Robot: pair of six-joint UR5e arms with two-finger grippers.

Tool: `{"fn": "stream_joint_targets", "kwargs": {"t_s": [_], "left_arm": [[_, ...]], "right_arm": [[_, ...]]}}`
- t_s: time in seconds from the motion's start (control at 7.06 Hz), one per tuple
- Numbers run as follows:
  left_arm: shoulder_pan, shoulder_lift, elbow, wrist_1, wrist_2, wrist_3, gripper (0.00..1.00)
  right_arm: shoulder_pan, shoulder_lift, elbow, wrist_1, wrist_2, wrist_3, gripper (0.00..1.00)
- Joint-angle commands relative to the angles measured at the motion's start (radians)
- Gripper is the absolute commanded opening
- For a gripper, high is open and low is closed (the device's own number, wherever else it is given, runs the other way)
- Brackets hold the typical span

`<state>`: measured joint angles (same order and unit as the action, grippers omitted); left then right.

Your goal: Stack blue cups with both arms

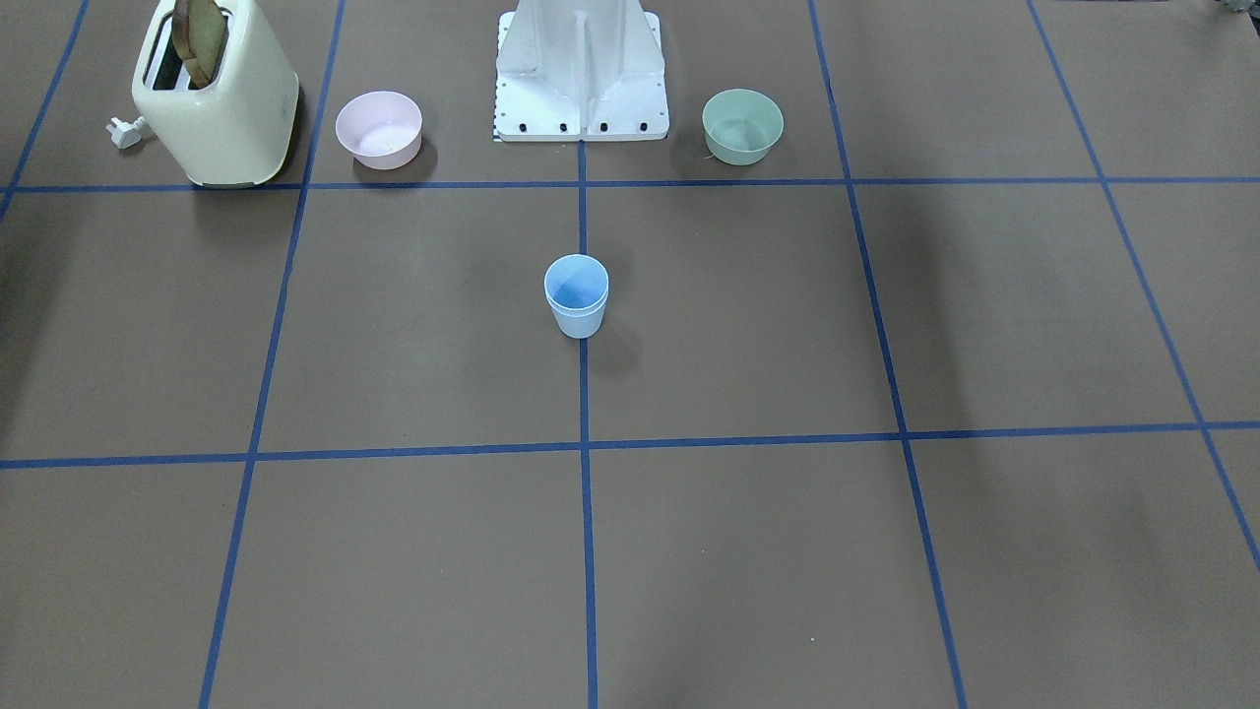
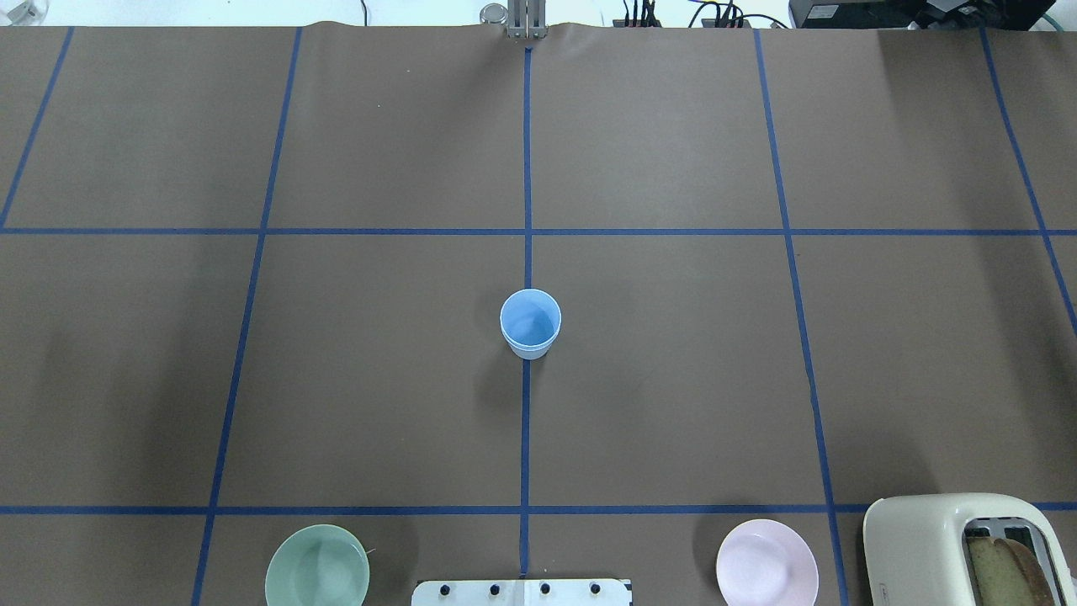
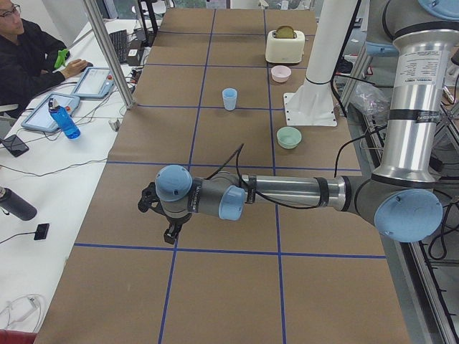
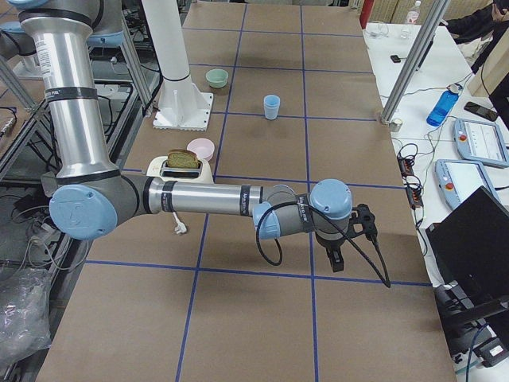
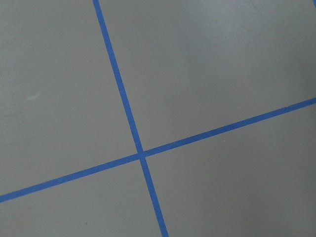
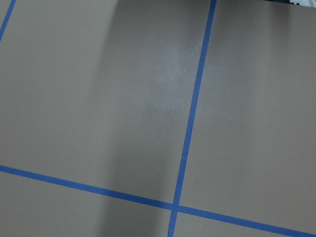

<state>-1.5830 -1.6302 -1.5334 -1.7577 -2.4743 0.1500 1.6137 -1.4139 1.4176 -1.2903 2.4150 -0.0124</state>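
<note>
Pale-blue plastic cups (image 1: pixel 577 295), tapered and handleless, stood upright on the centre line of the brown paper-covered table (image 1: pixel 787 551). They showed as a single tumbler with a second rim line just under the top one (a sign, it seemed, that one sat nested inside the other and the stack was made). Well apart from them, on either side of the white pedestal base (image 1: pixel 581 79), a wide pink plastic bowl (image 1: pixel 379 128) and a wide mint-green plastic bowl (image 1: pixel 742 125) sat mouth-up. A cream two-slot toaster (image 1: pixel 215 94) holding a slice of bread stood next to the pink one. The grey tubular left arm (image 3: pixel 287 192) and right arm (image 4: pixel 207 199) reached low over opposite ends of the table, probably parked clear of the cups. The black left gripper (image 3: pixel 171 233) and right gripper (image 4: pixel 334 259) pointed down at bare taped paper, and their jaws were wide apart.
</note>
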Motion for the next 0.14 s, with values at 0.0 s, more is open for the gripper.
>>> {"fn": "stream_joint_targets", "kwargs": {"t_s": [0.0], "left_arm": [[0.000,-0.002,-0.001,-0.002,0.001,-0.001,0.98]], "right_arm": [[0.000,0.000,0.001,-0.001,0.001,0.000,1.00]]}}
